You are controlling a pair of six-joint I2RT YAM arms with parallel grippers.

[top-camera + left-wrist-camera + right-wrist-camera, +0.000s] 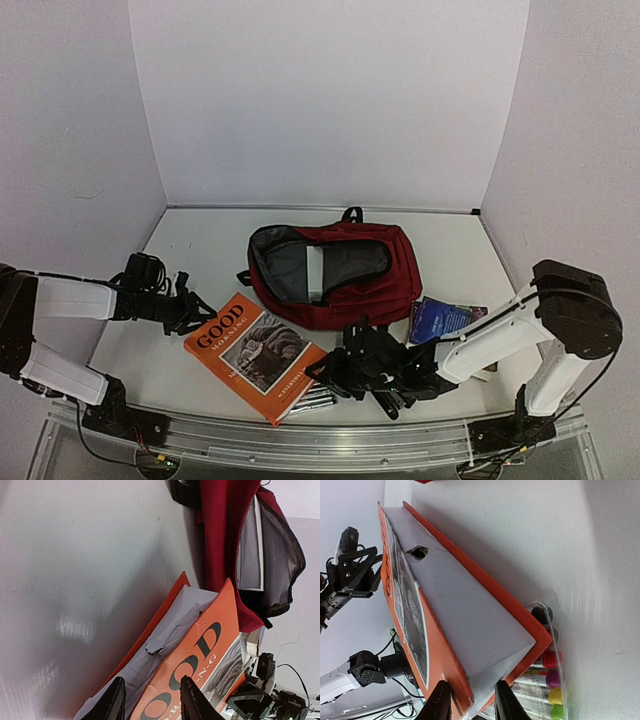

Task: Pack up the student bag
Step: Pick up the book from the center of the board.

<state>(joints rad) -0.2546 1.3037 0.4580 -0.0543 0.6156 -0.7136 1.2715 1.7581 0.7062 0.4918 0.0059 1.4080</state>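
I count one student bag [350, 285] on the tabletop [200, 250], one orange book [255, 355], one clear pack of markers [545, 675] and one blue book [440, 320]. In the marker pack I can make out at least five coloured caps from the right wrist view; the rest run out of frame. One white flat item [315, 270] shows in the bag's open mouth. I have two end effectors in view: the left end effector [150, 700] and the right end effector [470, 700].

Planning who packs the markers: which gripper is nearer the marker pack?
Right. The right gripper straddles a corner of the orange book over the marker pack; the left gripper is at the book's opposite end.
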